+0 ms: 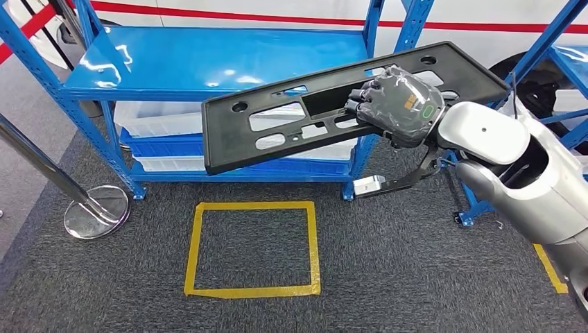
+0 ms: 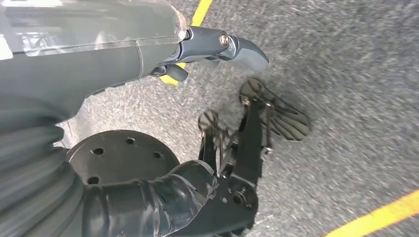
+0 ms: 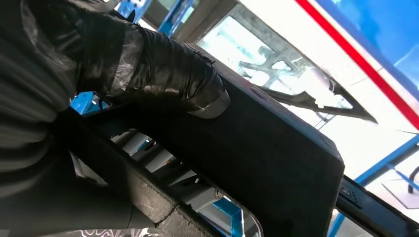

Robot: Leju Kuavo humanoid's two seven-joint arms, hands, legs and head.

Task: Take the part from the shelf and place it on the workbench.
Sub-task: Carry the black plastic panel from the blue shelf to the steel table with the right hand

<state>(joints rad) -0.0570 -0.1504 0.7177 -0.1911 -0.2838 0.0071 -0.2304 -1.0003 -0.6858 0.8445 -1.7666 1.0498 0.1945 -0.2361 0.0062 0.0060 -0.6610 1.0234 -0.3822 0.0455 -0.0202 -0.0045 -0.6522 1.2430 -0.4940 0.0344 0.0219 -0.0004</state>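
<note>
A long flat black plastic part [image 1: 277,132] with several cut-outs hangs tilted in the air in front of the blue shelf [image 1: 208,62]. My right hand [image 1: 399,104] grips it near its right half, fingers reaching into the large cut-out in its middle. In the right wrist view the thumb [image 3: 163,69] presses on the part's dark surface [image 3: 276,158]. The shelf's top board is bare. My left hand [image 2: 113,69] hangs over the grey carpet, fingers apart, holding nothing.
A yellow taped square [image 1: 194,236] marks the carpet in front of the shelf. A chrome stanchion base [image 1: 97,211] stands at the left. White bins [image 1: 159,118] sit on the lower shelf boards. Another blue rack [image 1: 561,62] stands at the right.
</note>
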